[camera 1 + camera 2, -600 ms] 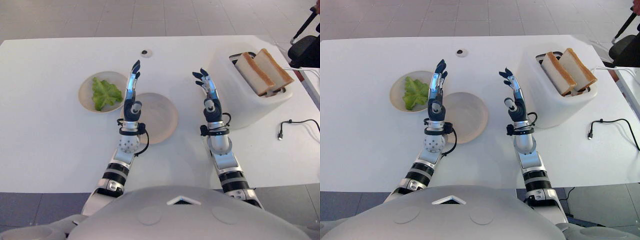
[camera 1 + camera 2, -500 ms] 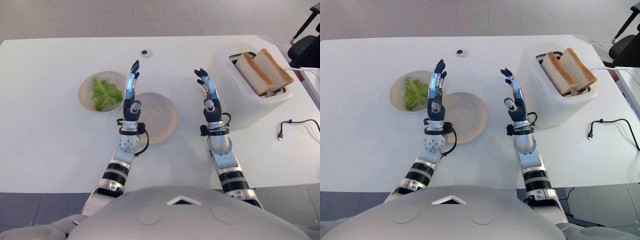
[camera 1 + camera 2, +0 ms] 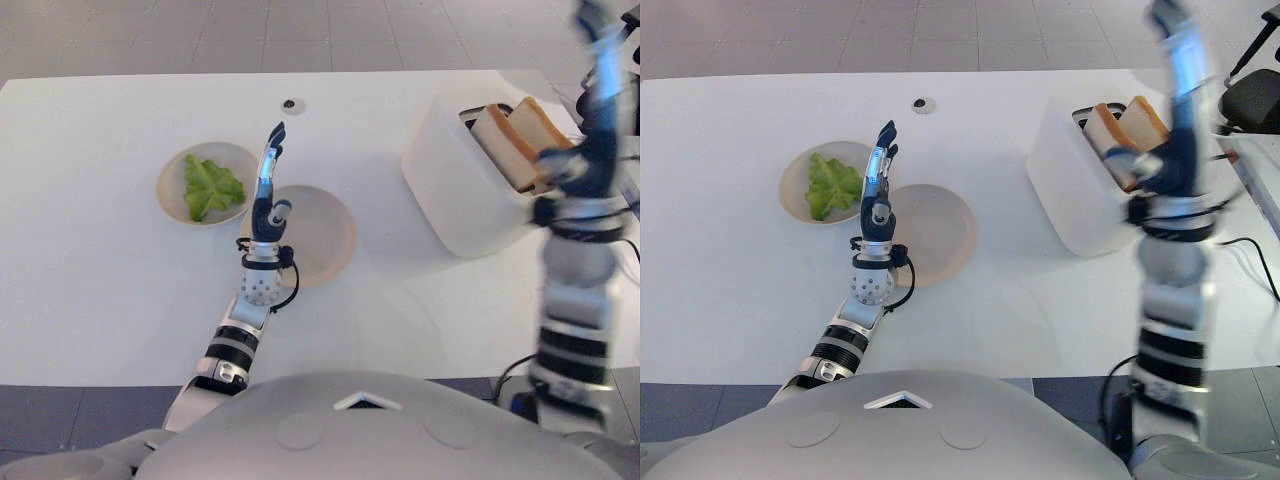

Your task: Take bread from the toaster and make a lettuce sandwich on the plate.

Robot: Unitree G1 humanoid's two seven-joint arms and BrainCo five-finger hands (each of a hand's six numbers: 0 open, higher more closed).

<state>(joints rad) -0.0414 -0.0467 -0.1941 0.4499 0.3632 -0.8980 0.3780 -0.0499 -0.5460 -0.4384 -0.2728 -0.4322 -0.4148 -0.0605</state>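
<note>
Nearest on the white table (image 3: 100,290): left hand (image 3: 268,190) upright over the left edge of the empty round plate (image 3: 325,240), fingers straight and close together, holding nothing. At the right, right hand (image 3: 1180,110) high in front of the toaster (image 3: 450,190), blurred, stretched upward, empty. Left of the plate and just beside it, a beige bowl (image 3: 172,170) with a crinkled green lettuce leaf (image 3: 210,187). Standing tilted in the white toaster's slots, two bread slices (image 3: 505,140), pale crumb, tan crust. Farther back, a small dark spot (image 3: 289,103).
</note>
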